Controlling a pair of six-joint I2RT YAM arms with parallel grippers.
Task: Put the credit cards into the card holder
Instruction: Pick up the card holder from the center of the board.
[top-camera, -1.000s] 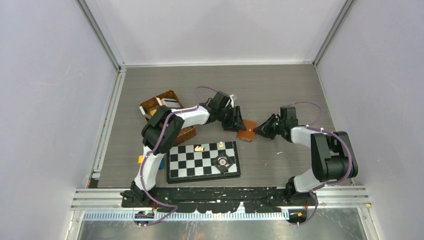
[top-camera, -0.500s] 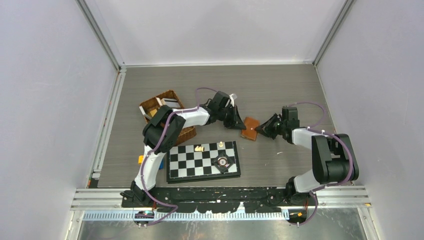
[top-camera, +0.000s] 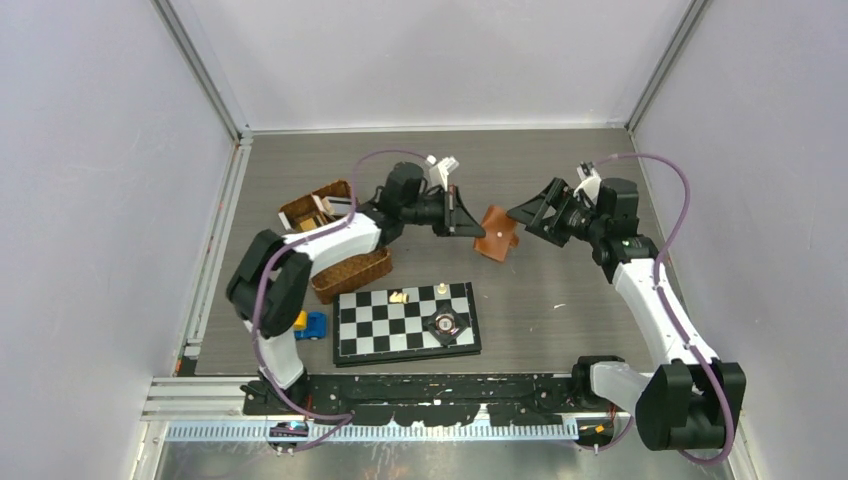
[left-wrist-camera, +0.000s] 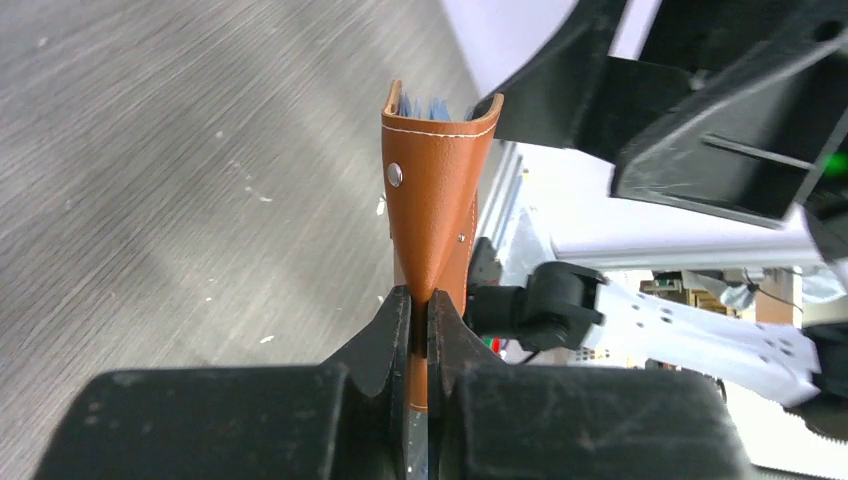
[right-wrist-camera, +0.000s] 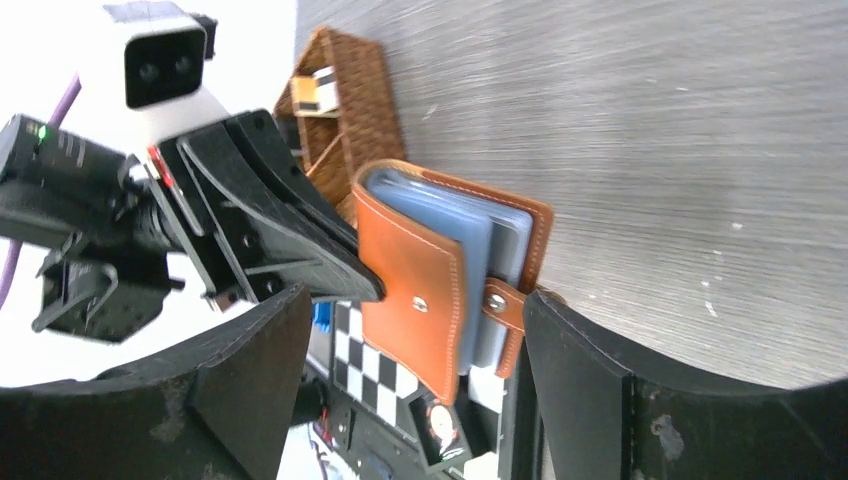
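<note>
The card holder (top-camera: 497, 232), a tan-brown leather wallet, hangs above the table between the two arms. My left gripper (top-camera: 478, 229) is shut on its lower edge; in the left wrist view the black jaws (left-wrist-camera: 420, 310) pinch the leather (left-wrist-camera: 435, 190). Pale blue-grey credit cards (right-wrist-camera: 470, 225) sit between its covers, and their edges peek out at the top (left-wrist-camera: 425, 105). The snap-tab strap (right-wrist-camera: 505, 305) is unfastened. My right gripper (top-camera: 524, 217) is open just right of the holder. In its own view the card holder (right-wrist-camera: 410, 270) lies between the wide-spread fingers (right-wrist-camera: 418, 295), touching neither.
A brown wicker basket (top-camera: 352, 272) with small boxes in it stands under the left arm. A chessboard (top-camera: 390, 325) with a few pieces lies near the front edge. A small blue and yellow toy (top-camera: 310, 325) sits to its left.
The left gripper shut on the card holder and lifted it up off the table. The right gripper opened wide as its arm rose.
</note>
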